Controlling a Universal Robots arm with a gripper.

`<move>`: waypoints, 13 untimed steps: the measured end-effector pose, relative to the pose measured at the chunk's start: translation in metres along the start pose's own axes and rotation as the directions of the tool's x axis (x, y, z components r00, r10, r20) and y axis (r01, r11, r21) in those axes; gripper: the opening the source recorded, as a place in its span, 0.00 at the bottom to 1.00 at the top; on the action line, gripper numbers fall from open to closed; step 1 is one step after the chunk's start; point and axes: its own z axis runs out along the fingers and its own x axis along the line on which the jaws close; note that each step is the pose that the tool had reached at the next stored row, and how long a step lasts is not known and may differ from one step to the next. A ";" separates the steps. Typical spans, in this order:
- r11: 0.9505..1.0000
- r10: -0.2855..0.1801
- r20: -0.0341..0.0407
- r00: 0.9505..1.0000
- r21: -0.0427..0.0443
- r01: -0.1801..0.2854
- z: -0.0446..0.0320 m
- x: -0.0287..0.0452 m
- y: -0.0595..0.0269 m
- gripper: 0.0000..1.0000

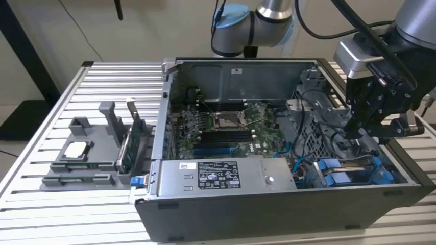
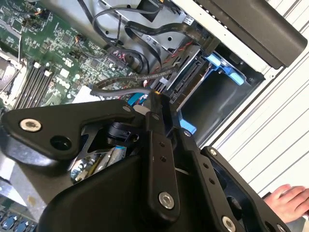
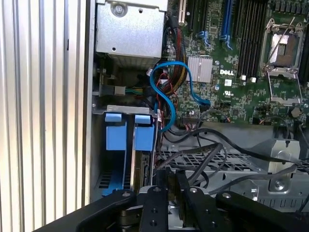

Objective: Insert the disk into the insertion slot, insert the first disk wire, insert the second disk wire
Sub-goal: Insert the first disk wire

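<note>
In the exterior view the fingers (image 1: 355,130) hang over the open computer case (image 1: 272,204), on its side toward the exterior view's right. They are nearly closed. A black wire (image 2: 120,88) ends at their tips, but I cannot tell if they pinch it. The disk (image 1: 344,176) lies below them and nearer, in the drive bay at the near corner on that side. Its bright blue plastic carrier and a grey metal edge are seen, set in the slot.

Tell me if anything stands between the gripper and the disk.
Loose black cables run right past the gripper, close to the blue-framed disk standing on edge beside it. Nothing else visibly stands between them.
</note>
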 end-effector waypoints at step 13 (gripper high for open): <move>1.000 0.000 0.000 1.000 0.000 0.000 0.0011 0.0002 -0.0019 0.19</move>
